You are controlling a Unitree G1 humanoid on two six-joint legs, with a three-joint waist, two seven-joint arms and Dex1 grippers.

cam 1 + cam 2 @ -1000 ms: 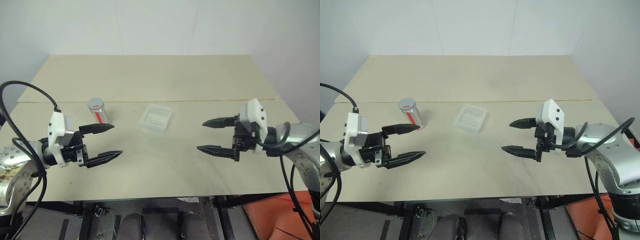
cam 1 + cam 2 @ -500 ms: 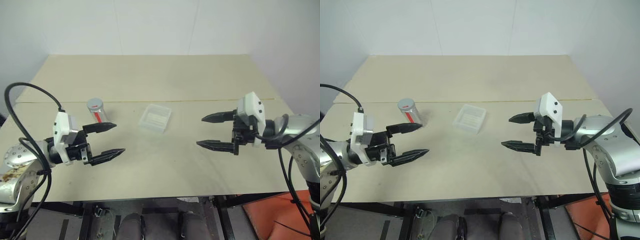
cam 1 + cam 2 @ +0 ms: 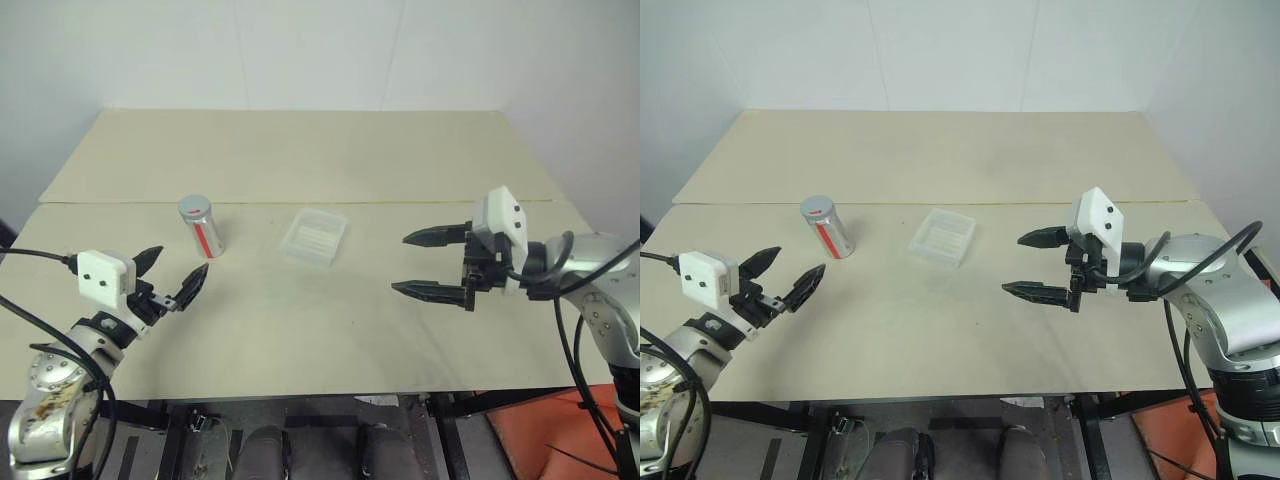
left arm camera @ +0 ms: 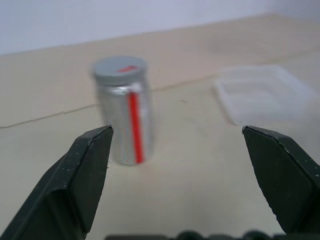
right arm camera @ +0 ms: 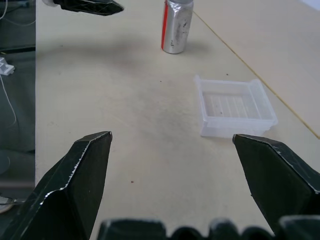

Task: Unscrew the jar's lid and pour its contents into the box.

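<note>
On the table (image 3: 330, 320) the jar (image 3: 202, 227) stands capped, beside the box (image 3: 314, 237). My left gripper (image 3: 170, 277) gapes short of it; my right gripper (image 3: 432, 263) waits spread. Next: close around its body.

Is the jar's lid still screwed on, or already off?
On. The grey lid sits flat on top of the upright jar, which stands alone on the table with neither gripper touching it.

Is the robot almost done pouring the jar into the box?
Not yet. Nothing looks done: the lid is on the jar, which stands upright on the table, and the box looks empty. Both the left gripper and right gripper are open, holding nothing. Grabbing, unscrewing and pouring all remain.
</note>
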